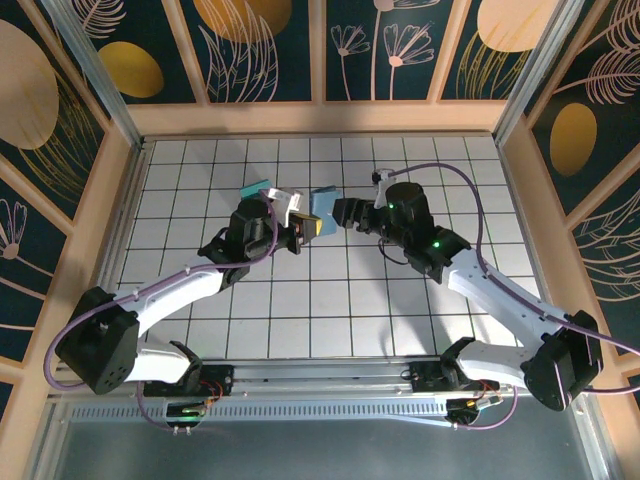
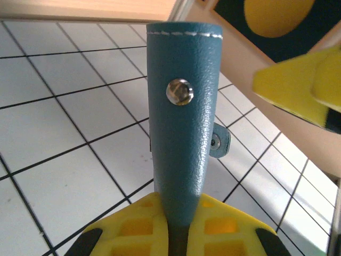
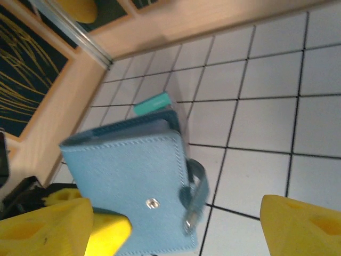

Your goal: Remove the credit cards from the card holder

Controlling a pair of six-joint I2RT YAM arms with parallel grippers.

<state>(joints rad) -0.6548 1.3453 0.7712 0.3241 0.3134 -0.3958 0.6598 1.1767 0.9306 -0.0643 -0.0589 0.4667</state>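
Between the left gripper's (image 2: 178, 229) clamped fingers, the card holder (image 2: 184, 133) stands folded above the tiles, its strap tab hanging loose. A teal card (image 3: 152, 104) lies on the tiles just beyond. Facing it, the right gripper (image 3: 184, 226) has its jaws spread wide; extraction appears underway, and the next move calls for gripping the card holder itself.

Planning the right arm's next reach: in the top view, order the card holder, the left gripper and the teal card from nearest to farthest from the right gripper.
Measured from the right gripper:
1. card holder, just to its left.
2. left gripper, gripping the holder, a little farther left.
3. teal card, on the tiles, farthest left, beyond the left gripper.
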